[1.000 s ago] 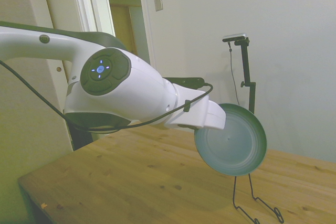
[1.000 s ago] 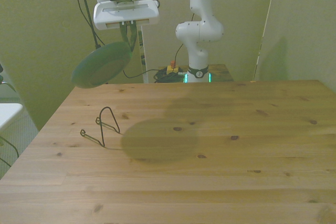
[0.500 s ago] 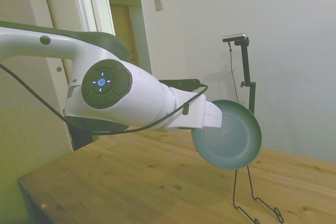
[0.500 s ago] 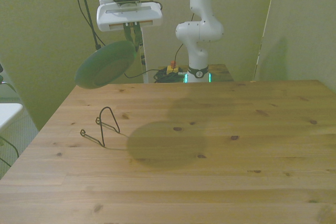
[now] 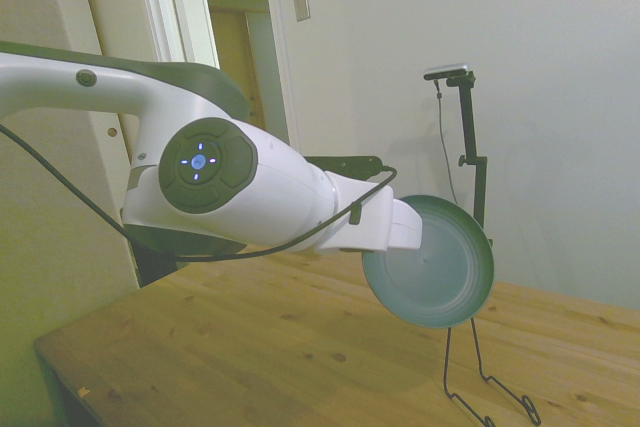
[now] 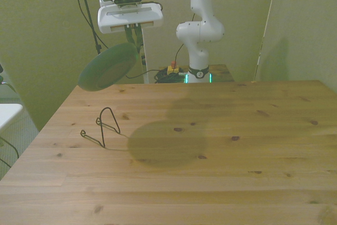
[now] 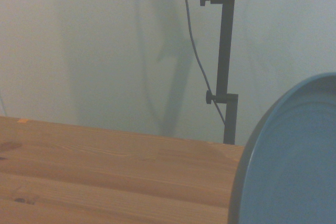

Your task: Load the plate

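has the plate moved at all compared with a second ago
Yes. In the side view the plate has drifted toward the picture's left and slightly up, judged against the wire rack standing on the table; it hangs in the air above the rack.

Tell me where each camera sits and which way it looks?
Side view: off one side of the table, looking across it; the white arm reaches in from the picture's left, holding the plate on edge above the wire rack.
Front view: across the table, facing the robot's base; the gripper holds the plate in the air beyond the rack, toward the front view's left.
Wrist view: on the wrist, close up; none of the robot shows, only plate, tabletop, wall and a black stand with its cable.
Shared: all three show the plate and table; side and front views both show the rack.
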Controlling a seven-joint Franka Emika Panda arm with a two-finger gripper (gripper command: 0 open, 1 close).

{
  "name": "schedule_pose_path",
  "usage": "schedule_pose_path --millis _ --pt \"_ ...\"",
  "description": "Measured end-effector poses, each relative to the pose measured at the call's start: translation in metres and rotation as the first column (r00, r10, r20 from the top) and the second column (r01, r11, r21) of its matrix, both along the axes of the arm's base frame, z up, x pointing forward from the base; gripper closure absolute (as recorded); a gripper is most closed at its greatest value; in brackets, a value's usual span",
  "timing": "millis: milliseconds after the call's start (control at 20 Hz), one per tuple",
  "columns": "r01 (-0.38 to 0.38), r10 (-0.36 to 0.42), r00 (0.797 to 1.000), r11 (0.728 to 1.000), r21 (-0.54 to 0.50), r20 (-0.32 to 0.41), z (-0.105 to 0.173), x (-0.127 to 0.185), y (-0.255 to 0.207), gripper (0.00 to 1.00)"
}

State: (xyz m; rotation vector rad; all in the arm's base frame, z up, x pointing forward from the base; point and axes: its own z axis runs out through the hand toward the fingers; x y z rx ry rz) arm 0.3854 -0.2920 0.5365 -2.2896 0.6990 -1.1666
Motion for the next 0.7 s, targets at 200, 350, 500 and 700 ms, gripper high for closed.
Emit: schedule_pose_path --millis 200,350,500,700 --pt "-0.007 0.007 1.0 1.0 0.0 0.0 -0.001 0.001 0.0 1.0" --pt "-0.048 0.047 0.997 0.999 0.005 0.054 0.002 0.002 0.003 1.0" --pt "-0.102 0.1 0.989 0.995 0.016 0.11 0.0 0.002 0.005 1.0" --pt "-0.152 0.144 0.974 0.988 0.031 0.174 -0.011 -0.002 -0.003 1.0"
